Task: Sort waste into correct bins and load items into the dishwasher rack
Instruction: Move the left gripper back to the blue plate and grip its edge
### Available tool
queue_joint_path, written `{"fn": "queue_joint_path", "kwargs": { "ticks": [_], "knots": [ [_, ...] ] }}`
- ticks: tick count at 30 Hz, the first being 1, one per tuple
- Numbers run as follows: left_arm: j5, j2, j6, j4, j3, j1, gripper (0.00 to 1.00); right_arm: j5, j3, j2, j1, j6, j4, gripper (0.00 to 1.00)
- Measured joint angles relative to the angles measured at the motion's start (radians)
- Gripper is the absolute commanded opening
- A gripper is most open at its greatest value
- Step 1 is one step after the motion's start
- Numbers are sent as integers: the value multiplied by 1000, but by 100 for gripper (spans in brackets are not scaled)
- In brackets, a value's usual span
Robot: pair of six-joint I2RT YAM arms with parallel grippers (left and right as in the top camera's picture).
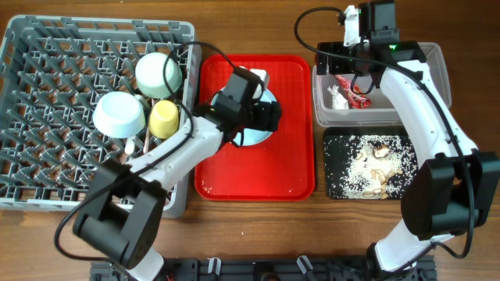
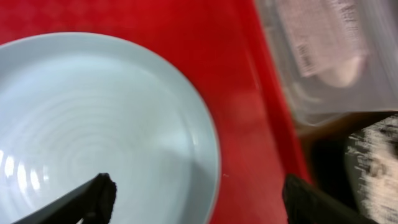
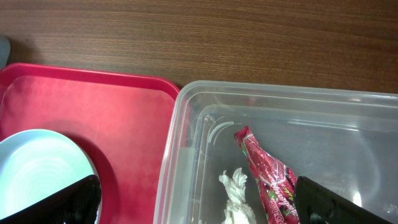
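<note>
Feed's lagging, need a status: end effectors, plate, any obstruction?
Left end effector open over pale blue round plate, on flat red plastic tray, not yet racked. Right end effector open above clear plastic rectangular tub. No obstruction seen.

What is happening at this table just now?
A robot is sorting waste and dishes. The left tool hangs open over the pale blue plate on the red tray, not gripping it. The right tool, also open, hovers above the clear tub, which holds a red wrapper and a paper scrap. Two bowls and a yellow cup sit in the grey rack; crumbs lie in the black tray.
</note>
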Motion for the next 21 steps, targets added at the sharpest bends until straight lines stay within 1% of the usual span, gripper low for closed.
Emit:
{"fn": "queue_joint_path", "kwargs": {
  "ticks": [2, 4, 5, 8, 14, 21],
  "knots": [
    [-70, 15, -6, -6, 0, -10, 78, 0, 0, 0, 0, 0, 0, 100],
    [-181, 22, -48, -41, 0, -12, 74, 0, 0, 0, 0, 0, 0, 100],
    [-238, 22, -79, -62, -1, -8, 74, 0, 0, 0, 0, 0, 0, 100],
    [-311, 23, -166, -136, -2, 6, 75, 0, 0, 0, 0, 0, 0, 100],
    [-361, 24, -292, -230, -2, 14, 78, 0, 0, 0, 0, 0, 0, 100],
    [-373, 60, -403, -232, -2, 14, 79, 0, 0, 0, 0, 0, 0, 100]
  ]
}}
